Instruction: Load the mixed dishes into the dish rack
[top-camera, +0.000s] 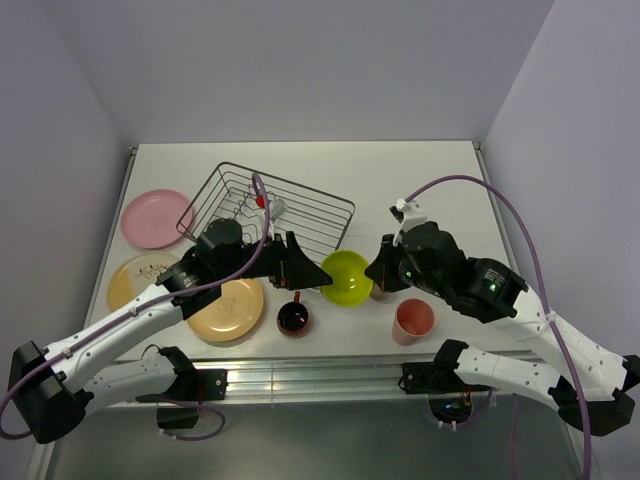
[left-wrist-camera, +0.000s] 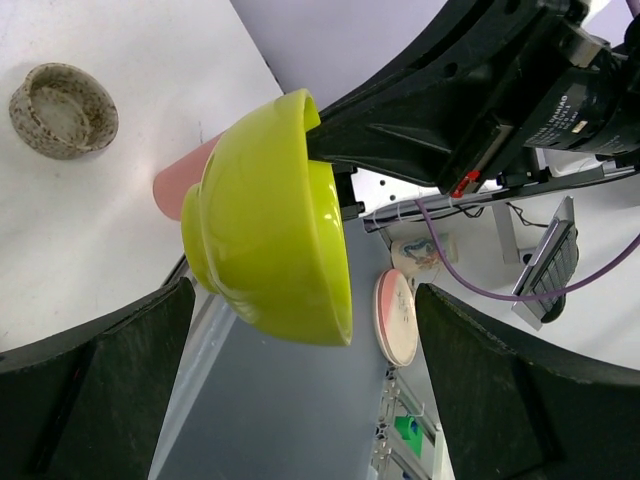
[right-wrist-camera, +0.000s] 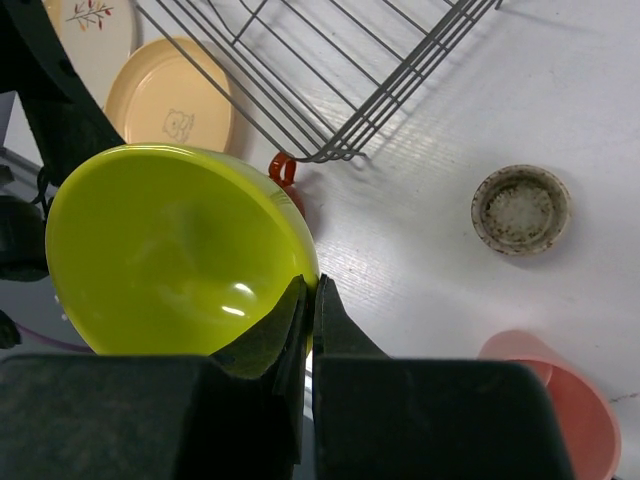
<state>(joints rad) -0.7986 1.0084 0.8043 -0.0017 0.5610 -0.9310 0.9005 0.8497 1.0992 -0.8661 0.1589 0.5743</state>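
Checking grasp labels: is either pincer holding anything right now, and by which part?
The right pincer pinches the lime-green bowl by its rim. The left pincer is open, holding nothing.

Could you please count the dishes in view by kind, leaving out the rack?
Plates: 3 (pink plate, cream plate, tan-orange plate)
Bowls: 1 (lime-green bowl)
Mugs: 1 (red mug)
Cups: 1 (grey-beige cup)
Tumblers: 1 (salmon-pink tumbler)
Total: 7
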